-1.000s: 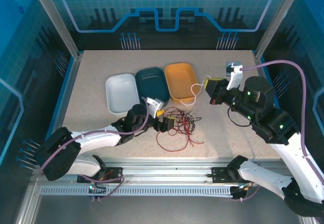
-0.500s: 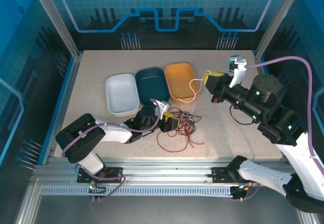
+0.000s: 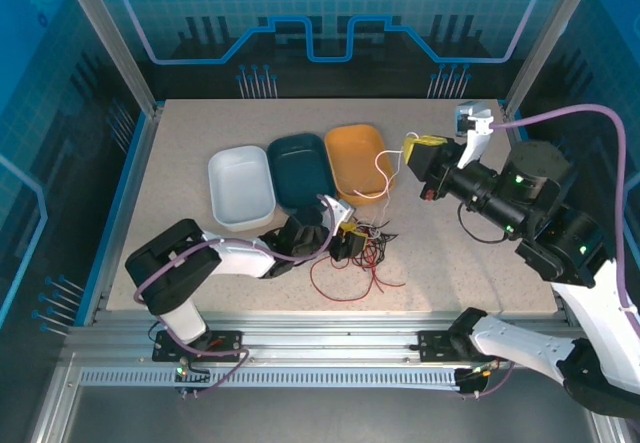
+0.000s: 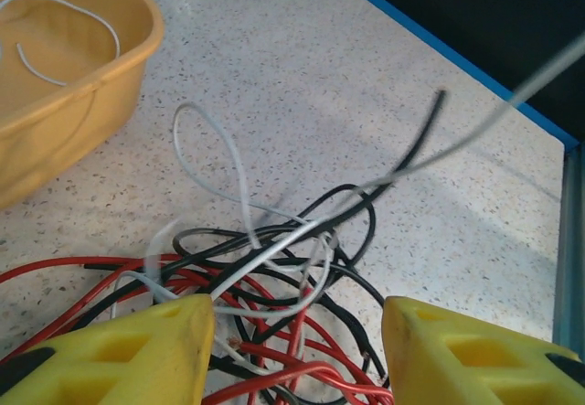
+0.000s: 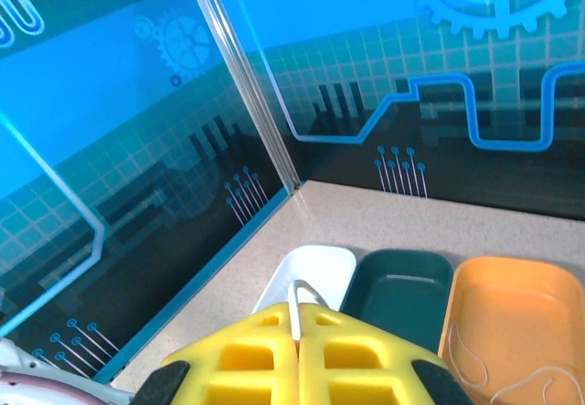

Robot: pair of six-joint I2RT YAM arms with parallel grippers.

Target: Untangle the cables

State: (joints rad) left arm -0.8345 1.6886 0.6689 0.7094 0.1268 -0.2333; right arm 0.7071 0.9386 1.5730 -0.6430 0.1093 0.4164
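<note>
A: Where did the left gripper (image 3: pixel 345 243) stand?

B: Just in front of the orange tray (image 3: pixel 348 158), low over the tangle of cables (image 3: pixel 365 255). Its jaws were about half parted and straddled the red, black and whitish strands. They pinched nothing that the wrist view showed.

A: And to the right of the tray?

B: The right gripper (image 3: pixel 412 149) hung beside the tray's right edge, jaws closed tight on one whitish cable (image 5: pixel 292 306). That cable ran down outside the tray into the tangle, with its loose end over the tray.

A: The step, then?

B: Probably drawing that strand free. The next move called for the left jaws to pin the heap while the right pulled away from the tray.
</note>
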